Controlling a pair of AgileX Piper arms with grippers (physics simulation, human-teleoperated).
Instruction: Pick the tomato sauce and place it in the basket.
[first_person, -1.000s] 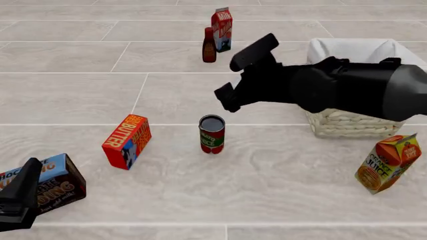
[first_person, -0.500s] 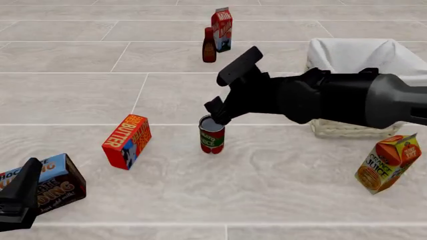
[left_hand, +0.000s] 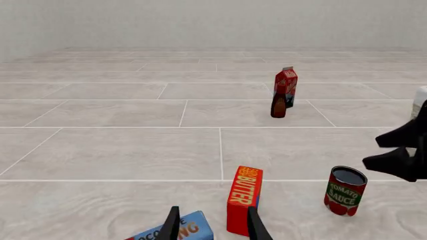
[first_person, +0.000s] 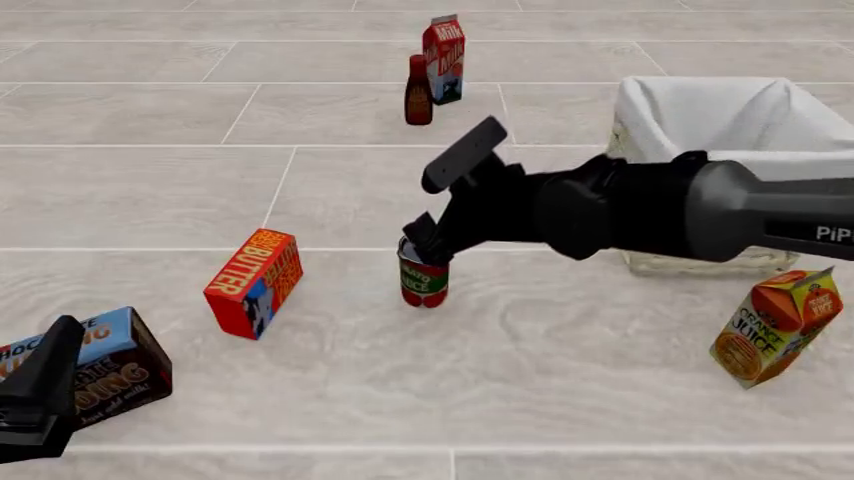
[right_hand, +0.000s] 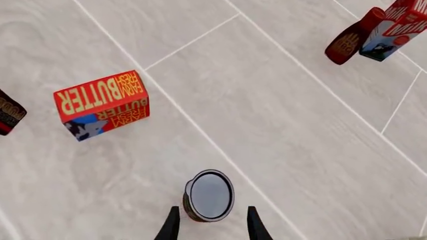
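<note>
The tomato sauce can (first_person: 423, 284) stands upright on the floor, red label, green band, grey top. It also shows in the left wrist view (left_hand: 345, 190) and the right wrist view (right_hand: 209, 195). My right gripper (first_person: 435, 212) is open, near the can, with its fingers (right_hand: 172, 226) still up and to one side of it, not around its top. The basket (first_person: 687, 262), wicker with a white liner, stands behind the right arm at the right. My left gripper (first_person: 40, 400) is open and empty at the near left, far from the can.
A red butter box (first_person: 254, 283) stands left of the can. A chocolate box (first_person: 114, 365) lies by the left gripper. A dark bottle (first_person: 418, 92) and a milk carton (first_person: 443, 58) stand at the back. An orange juice carton (first_person: 777, 325) leans at the near right.
My right gripper has come down and to the left, from beside the basket to near the can's top. The left arm and the objects have not moved.
</note>
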